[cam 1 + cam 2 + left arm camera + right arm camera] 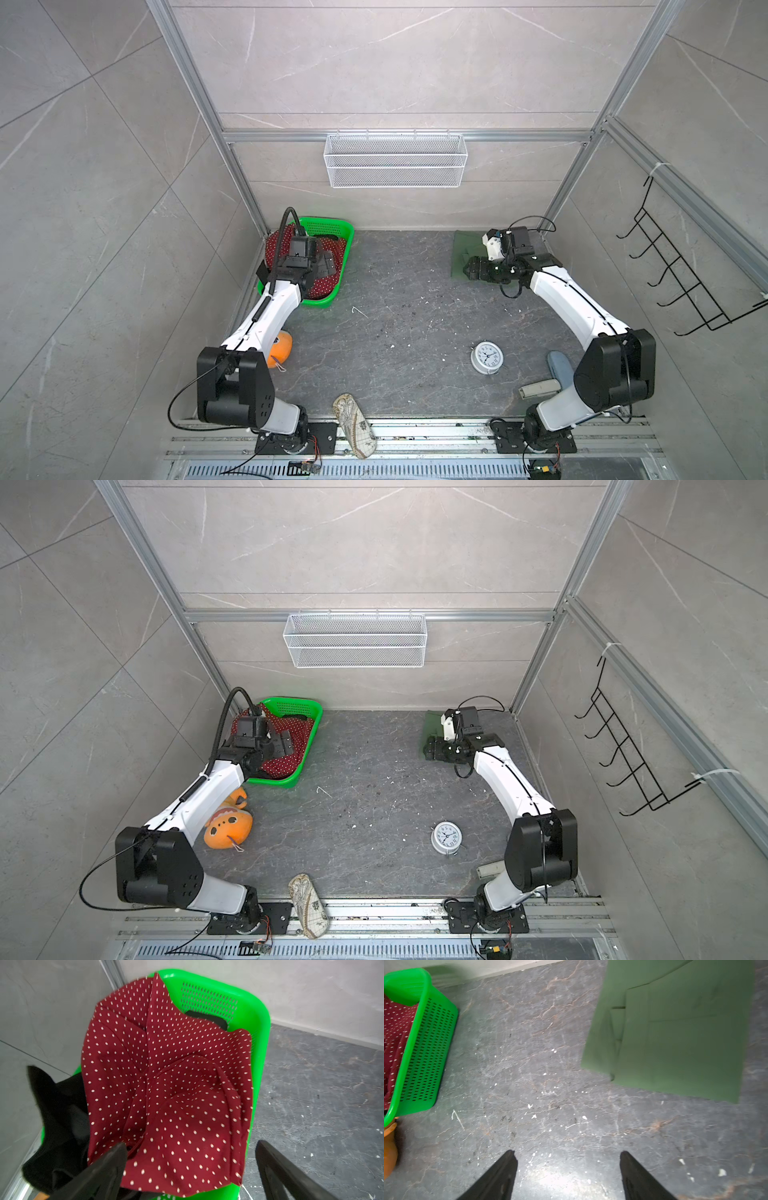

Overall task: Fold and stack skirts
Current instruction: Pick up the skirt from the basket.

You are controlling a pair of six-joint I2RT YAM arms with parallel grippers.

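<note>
A red skirt with white dots (176, 1084) lies crumpled in the bright green basket (259, 1043). Under it is a black skirt (58, 1126) that spills over the basket's side. My left gripper (191, 1144) hangs open above this pile, one finger over the cloth and the other out past the basket's rim, holding nothing. In both top views it sits over the basket (324, 266) (284, 744). A dark green skirt (675, 1032) lies folded flat at the back right of the table (467, 245). My right gripper (566, 1152) is open and empty over bare table beside it (471, 268).
An orange plush toy (228, 827) lies by the left arm. A white alarm clock (487, 357) stands front right, and a patterned pouch (353, 424) lies at the front edge. A white wire basket (395, 160) hangs on the back wall, a black wire rack (681, 274) on the right wall.
</note>
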